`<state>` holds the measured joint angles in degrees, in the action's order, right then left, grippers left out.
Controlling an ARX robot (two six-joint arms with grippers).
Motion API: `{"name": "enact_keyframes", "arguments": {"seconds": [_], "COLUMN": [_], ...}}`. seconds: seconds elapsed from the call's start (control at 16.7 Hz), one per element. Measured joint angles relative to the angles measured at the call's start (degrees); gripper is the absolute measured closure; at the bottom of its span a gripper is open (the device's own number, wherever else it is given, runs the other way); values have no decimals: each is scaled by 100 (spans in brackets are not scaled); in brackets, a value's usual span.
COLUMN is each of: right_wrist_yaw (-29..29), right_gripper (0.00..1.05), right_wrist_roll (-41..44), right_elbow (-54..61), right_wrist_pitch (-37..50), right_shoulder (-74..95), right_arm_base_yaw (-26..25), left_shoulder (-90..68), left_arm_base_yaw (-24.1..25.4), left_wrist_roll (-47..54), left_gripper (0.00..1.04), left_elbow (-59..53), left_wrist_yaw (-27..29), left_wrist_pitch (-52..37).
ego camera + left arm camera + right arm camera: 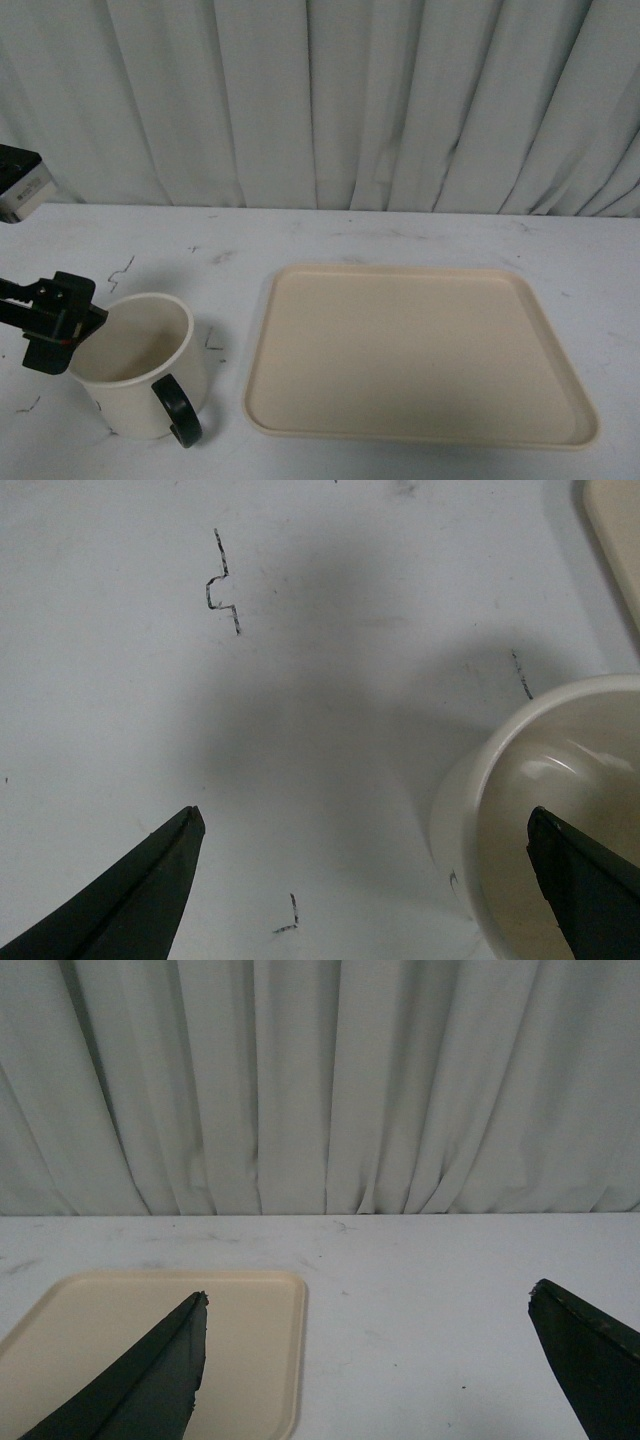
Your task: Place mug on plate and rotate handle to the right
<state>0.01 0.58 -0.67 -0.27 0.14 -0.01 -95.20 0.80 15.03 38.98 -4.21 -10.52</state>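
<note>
Left gripper (365, 820) spread wide, nothing held. Cream-white round mug (140, 370) has its wall between jaws and sits well off flat beige rectangular plastic tray (420, 430). Risk: shallow rim pinch slips and mug tips (glossy black loop handle (178, 408) adds lopsided weight, I'd guess). Right gripper (365, 1300) also gaping, empty.

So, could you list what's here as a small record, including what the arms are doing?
mug: upright on table, left of the plate
handle: toward the camera
plate: empty
left end effector: open, at mug's left rim, one finger over its inside
right end effector: open, holding nothing
</note>
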Motion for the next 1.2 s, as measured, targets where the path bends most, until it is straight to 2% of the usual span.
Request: {"name": "enact_keyframes", "arguments": {"seconds": [0.24,0.3,0.48,0.72,0.78,1.02,1.2], "right_wrist_yaw": [0,0,0,0,0,0,0], "right_gripper": [6,6,6,6,6,6,6], "right_wrist_roll": [0,0,0,0,0,0,0], "right_elbow": [0,0,0,0,0,0,0], "right_wrist_pitch": [0,0,0,0,0,0,0], "right_shoulder": [0,0,0,0,0,0,0], "right_arm_base_yaw": [0,0,0,0,0,0,0], "left_shoulder": [-540,-664,-721,-752,-673,90,271], "left_arm_base_yaw": [-116,-107,-186,-459,-533,-944,-1436], "left_wrist_roll": [2,-35,-330,-647,-782,-999,-1609], "left_gripper": [7,15,49,93,101,102,102], "left_elbow": [365,485,702,815,831,1023,1624], "left_wrist_yaw": [214,227,175,367,339,549,688], "left_wrist_pitch": [243,398,721,929,973,1547,1871]}}
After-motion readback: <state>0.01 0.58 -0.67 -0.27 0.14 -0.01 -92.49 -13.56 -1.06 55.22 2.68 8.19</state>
